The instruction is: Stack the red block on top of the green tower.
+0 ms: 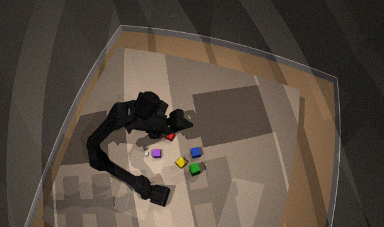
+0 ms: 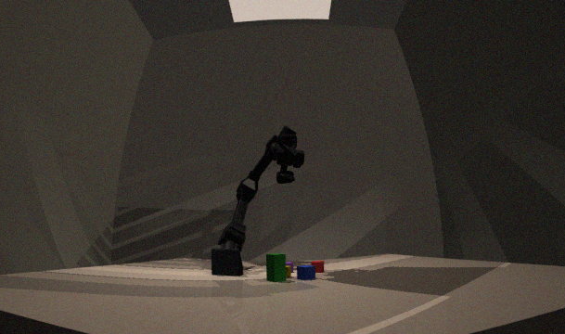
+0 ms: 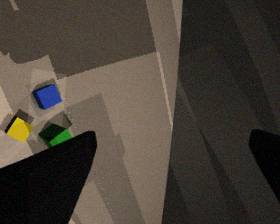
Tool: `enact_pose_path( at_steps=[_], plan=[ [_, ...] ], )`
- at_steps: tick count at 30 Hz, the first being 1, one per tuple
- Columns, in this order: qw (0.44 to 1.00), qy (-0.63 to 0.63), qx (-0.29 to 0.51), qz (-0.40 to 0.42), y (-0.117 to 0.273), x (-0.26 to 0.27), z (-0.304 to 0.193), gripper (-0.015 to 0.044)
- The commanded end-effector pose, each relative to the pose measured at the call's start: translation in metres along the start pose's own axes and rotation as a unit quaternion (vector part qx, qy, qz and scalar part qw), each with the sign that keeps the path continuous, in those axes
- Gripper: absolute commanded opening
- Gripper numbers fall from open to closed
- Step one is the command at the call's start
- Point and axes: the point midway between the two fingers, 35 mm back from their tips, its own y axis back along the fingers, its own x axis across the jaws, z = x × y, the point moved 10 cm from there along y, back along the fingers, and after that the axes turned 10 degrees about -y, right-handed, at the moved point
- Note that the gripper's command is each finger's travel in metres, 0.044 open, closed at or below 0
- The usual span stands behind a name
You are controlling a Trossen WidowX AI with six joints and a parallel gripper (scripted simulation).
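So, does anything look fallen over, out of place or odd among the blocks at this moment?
Nothing stands out. The green tower stands upright, and the red block, blue block, yellow block and purple block lie separately on the table. The gripper is open, high above them, holding nothing.

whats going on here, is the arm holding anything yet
Not yet. The single arm is raised high above the blocks with its gripper open and empty. The red block sits on the table, partly hidden under the arm in the top view. The green tower stands upright and untouched, with blue, yellow and purple blocks nearby.
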Motion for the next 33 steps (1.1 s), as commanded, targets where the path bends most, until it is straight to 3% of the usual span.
enact_pose_path(
  at_steps=[1, 9, 18, 22, 33],
  plan=[
    [0.996, -0.035, 0.008, 0.078, -0.03, 0.022, 0.018, 0.044],
    [0.966, -0.11, 0.07, 0.222, -0.084, 0.08, 0.048, 0.044],
    [0.899, -0.201, 0.201, 0.334, -0.136, 0.155, 0.065, 0.044],
    [0.874, -0.226, 0.246, 0.353, -0.154, 0.173, 0.067, 0.044],
    [0.874, -0.226, 0.245, 0.353, -0.169, 0.19, 0.062, 0.044]
  ],
)
